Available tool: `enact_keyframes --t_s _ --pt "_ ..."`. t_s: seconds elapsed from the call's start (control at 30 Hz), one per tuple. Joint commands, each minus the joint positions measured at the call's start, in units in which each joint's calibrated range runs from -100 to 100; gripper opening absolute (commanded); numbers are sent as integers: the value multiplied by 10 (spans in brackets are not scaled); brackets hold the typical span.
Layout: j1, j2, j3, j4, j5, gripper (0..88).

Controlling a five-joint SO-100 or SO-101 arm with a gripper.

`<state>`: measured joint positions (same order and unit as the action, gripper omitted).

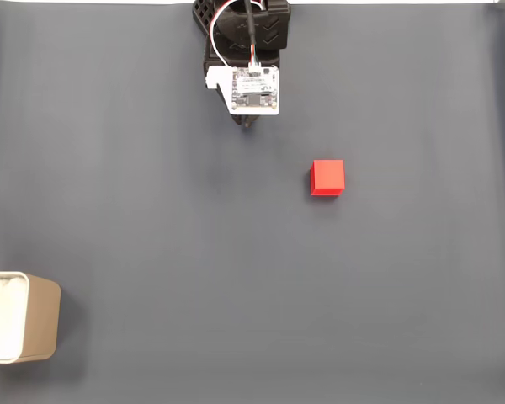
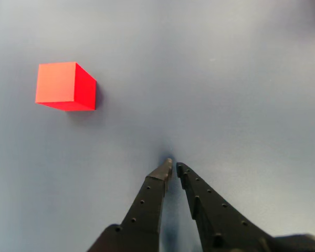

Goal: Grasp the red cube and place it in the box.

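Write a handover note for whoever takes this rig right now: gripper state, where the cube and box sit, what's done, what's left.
Gripper: empty, fingers nearly closed with tips almost touching, low over the bare mat.
Red cube: sits alone on the grey mat, untouched; in the fixed view it lies right of and below the arm, in the other view up and left of the fingertips.
Box: at the lower-left edge of the fixed view, far from the cube; no cube shows in the visible part of it.
Done: nothing yet.
Left: open, move to cube, grasp, carry to box, release.

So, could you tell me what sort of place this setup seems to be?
Probably a tabletop robot test bench: a plain dark grey mat, one small arm's gripper, a red cube and a beige box.
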<state>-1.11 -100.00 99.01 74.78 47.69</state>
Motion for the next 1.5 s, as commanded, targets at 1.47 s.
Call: enact_keyframes --t_s 1.47 --pt "-17 197 -270 -116 5 32"
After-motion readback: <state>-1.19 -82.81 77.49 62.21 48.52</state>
